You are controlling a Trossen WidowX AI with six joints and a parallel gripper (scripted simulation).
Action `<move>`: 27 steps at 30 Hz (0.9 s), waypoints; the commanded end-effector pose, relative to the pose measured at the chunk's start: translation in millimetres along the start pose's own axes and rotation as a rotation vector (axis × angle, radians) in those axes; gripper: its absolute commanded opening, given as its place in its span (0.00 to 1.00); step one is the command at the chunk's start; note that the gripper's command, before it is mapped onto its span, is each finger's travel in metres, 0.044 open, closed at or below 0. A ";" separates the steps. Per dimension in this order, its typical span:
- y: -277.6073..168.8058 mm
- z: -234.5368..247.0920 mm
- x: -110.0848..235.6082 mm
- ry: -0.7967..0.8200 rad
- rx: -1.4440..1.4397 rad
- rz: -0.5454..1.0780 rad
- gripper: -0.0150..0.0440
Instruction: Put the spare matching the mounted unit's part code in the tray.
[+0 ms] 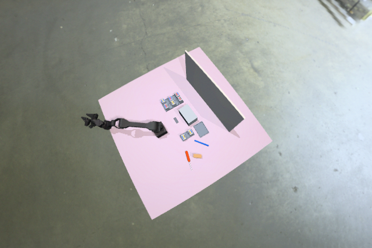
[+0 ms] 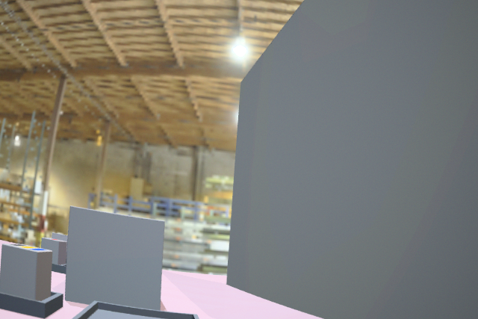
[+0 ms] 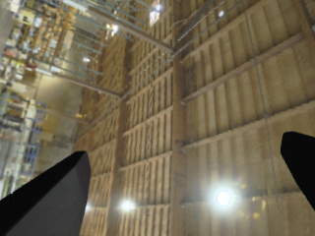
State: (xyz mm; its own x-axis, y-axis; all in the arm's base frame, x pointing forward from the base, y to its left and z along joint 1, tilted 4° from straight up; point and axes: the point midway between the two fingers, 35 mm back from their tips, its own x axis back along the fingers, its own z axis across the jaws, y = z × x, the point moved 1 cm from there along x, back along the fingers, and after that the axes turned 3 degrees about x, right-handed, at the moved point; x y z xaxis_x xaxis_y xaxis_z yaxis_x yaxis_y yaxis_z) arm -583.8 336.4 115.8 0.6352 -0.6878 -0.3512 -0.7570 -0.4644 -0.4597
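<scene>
You are looking down on a pale pink worktop [image 1: 168, 179] lying on a stained grey concrete floor [image 1: 75, 29]; in the exterior view the room behind is a warehouse with a timber-beamed ceiling [image 2: 134, 37] and blurred storage racks [image 2: 23, 176]. A tall dark grey panel [image 1: 210, 92] stands upright across the far part of the worktop.

The mounted unit [image 1: 188, 114] is a plain light grey block, standing just in front of the panel; from the exterior view you see only a blank grey face [image 2: 113, 257], and no code can be read there. Beside it lies the tray [image 1: 200, 129], a shallow grey square with a darker rim. The spares sit in two groups: a holder of four [image 1: 171, 101] on one side of the unit and a holder of two [image 1: 186, 135] just next to the tray. They are small grey blocks with coloured stripes on top, too small for you to tell the patterns apart. A small dark grey piece [image 1: 175, 119] lies between unit and arm. Further out rest a blue pen [image 1: 201, 143], an orange-handled screwdriver [image 1: 188, 158] and a tan eraser-like piece [image 1: 197, 155].

The arm [image 1: 135, 125] reaches away from all this, its gripper [image 1: 87, 119] out past the worktop's edge, jaws wide apart and holding nothing; the wrist view faces the ceiling between two dark fingers.
</scene>
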 end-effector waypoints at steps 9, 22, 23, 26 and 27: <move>-8.7 6.1 -4.4 0.016 -0.004 0.005 1.00; -165.2 102.6 -44.1 0.289 -0.107 0.120 1.00; -179.4 110.3 -44.6 0.312 -0.118 0.134 1.00; -222.6 132.6 -43.2 0.380 -0.155 0.176 1.00; -237.1 139.8 -41.9 0.403 -0.168 0.192 1.00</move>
State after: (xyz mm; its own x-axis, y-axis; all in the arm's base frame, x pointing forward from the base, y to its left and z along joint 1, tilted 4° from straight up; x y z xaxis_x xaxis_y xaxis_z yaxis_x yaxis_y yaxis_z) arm -446.2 524.2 128.3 0.4435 -0.8881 -0.1206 -0.8663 -0.3903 -0.3119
